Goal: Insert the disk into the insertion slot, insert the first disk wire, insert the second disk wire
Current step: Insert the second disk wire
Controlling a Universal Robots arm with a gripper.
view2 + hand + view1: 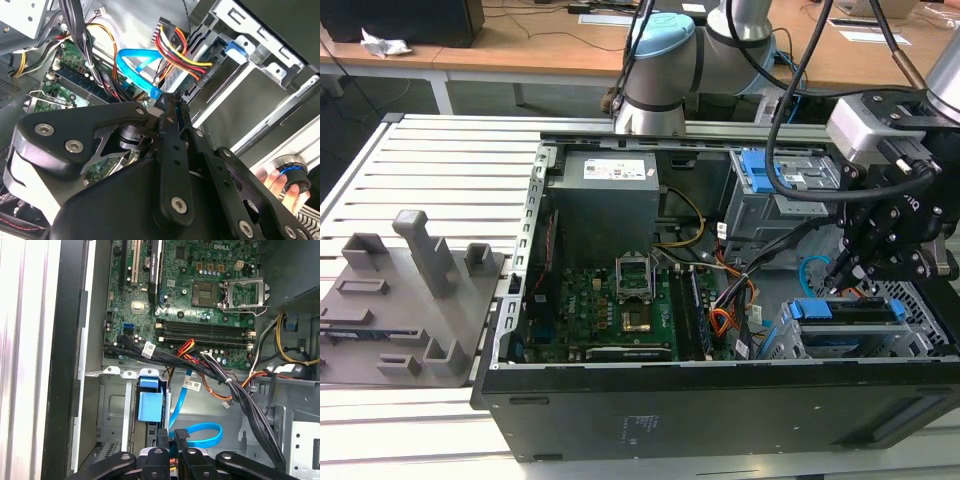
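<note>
The disk's blue frame (pixel 847 310) lies in the insertion slot (pixel 923 322), the silver perforated bay at the case's front corner on the exterior view's right. Its blue tab (pixel 150 406) also shows in the first wrist view. My gripper (pixel 850 268) hangs just above the bay, shut on the plug end (pixel 155 93) of the second disk wire (pixel 134 64). This thin light-blue cable (pixel 201 435) loops beside the fingertips (pixel 181 439). A red, yellow and black wire bundle (pixel 181 54) ends in a dark plug at the bay; whether it is seated I cannot tell.
The open case holds a motherboard (pixel 610 305), a power supply (pixel 605 195) and a grey cage with blue tabs (pixel 775 180). Black cable bundles (pixel 235 390) cross beside the bay. A grey fixture (pixel 405 295) sits on the exterior view's left. A person's hand (pixel 272 181) rests near a blue-ringed knob.
</note>
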